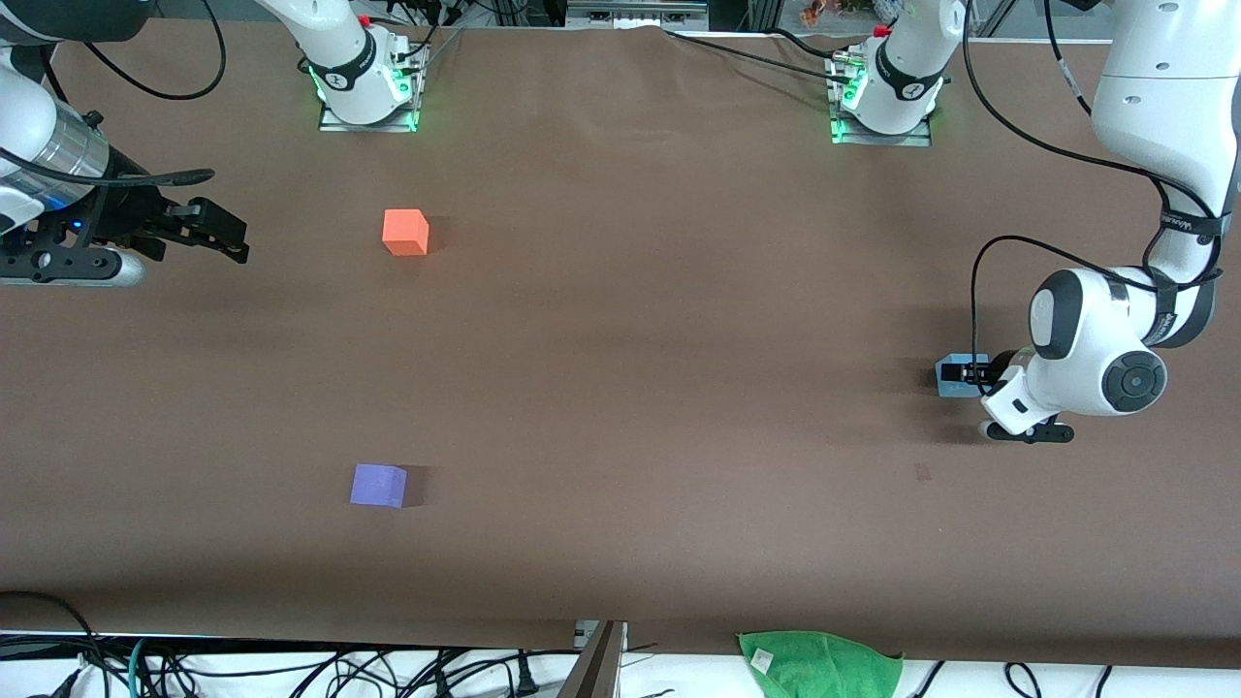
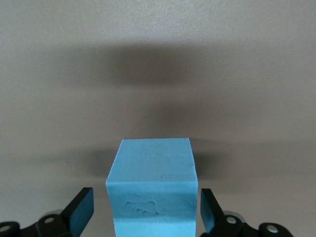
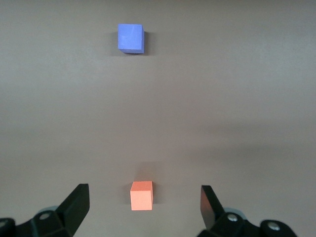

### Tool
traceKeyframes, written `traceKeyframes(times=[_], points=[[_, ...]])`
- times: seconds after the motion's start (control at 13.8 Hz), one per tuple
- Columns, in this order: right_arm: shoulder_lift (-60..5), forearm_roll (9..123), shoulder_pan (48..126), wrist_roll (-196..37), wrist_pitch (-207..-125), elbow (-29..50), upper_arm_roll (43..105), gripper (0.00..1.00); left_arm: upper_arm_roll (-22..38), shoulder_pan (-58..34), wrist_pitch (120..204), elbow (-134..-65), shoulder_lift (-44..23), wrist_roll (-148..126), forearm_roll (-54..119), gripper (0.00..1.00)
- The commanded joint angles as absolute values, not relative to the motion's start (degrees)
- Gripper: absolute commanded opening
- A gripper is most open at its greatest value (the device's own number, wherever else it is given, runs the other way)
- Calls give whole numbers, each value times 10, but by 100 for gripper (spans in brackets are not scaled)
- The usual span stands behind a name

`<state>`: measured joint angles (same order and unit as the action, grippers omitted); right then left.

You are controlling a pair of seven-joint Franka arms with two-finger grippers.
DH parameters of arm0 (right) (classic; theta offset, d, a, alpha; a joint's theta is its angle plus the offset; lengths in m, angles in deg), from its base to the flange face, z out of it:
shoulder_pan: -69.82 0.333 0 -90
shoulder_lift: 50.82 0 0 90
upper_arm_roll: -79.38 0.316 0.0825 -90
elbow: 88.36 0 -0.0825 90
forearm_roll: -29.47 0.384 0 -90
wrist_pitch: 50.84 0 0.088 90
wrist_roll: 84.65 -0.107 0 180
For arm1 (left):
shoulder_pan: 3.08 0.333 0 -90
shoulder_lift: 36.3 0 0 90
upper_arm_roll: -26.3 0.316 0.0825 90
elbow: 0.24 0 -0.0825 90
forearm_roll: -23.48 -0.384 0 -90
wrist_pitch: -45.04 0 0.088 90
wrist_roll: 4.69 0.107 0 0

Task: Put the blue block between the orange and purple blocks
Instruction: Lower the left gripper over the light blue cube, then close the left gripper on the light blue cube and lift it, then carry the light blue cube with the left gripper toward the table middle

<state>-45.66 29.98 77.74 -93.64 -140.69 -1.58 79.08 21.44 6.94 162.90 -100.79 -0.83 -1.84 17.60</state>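
Note:
The blue block (image 1: 954, 376) sits on the table at the left arm's end. My left gripper (image 1: 972, 372) is low around it, open, with a finger on each side and small gaps showing in the left wrist view, where the block (image 2: 153, 187) fills the space between the fingertips (image 2: 81, 211). The orange block (image 1: 405, 233) lies toward the right arm's end. The purple block (image 1: 378, 485) lies nearer the front camera than the orange one. My right gripper (image 1: 228, 237) is open and empty, held over the table's right-arm end. Its wrist view shows the orange block (image 3: 141, 195) and the purple block (image 3: 131, 38).
A green cloth (image 1: 819, 664) lies at the table's front edge, with cables (image 1: 291, 669) along that edge. The arm bases (image 1: 368, 82) stand at the back. Brown tabletop (image 1: 630, 339) spreads between the blocks.

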Motion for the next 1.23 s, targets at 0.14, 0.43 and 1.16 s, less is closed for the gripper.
traceKeyframes(times=[0.14, 0.43, 1.16], points=[[-461, 304, 778, -938, -1402, -19, 790, 99, 211, 72, 1620, -1009, -8, -4, 192, 15], [-461, 304, 778, -938, -1401, -19, 790, 99, 209, 65, 1585, -995, -22, -6, 193, 12], [-461, 304, 778, -939, -1401, -20, 790, 99, 1, -9, 1400, -847, -36, -273, 193, 16]])
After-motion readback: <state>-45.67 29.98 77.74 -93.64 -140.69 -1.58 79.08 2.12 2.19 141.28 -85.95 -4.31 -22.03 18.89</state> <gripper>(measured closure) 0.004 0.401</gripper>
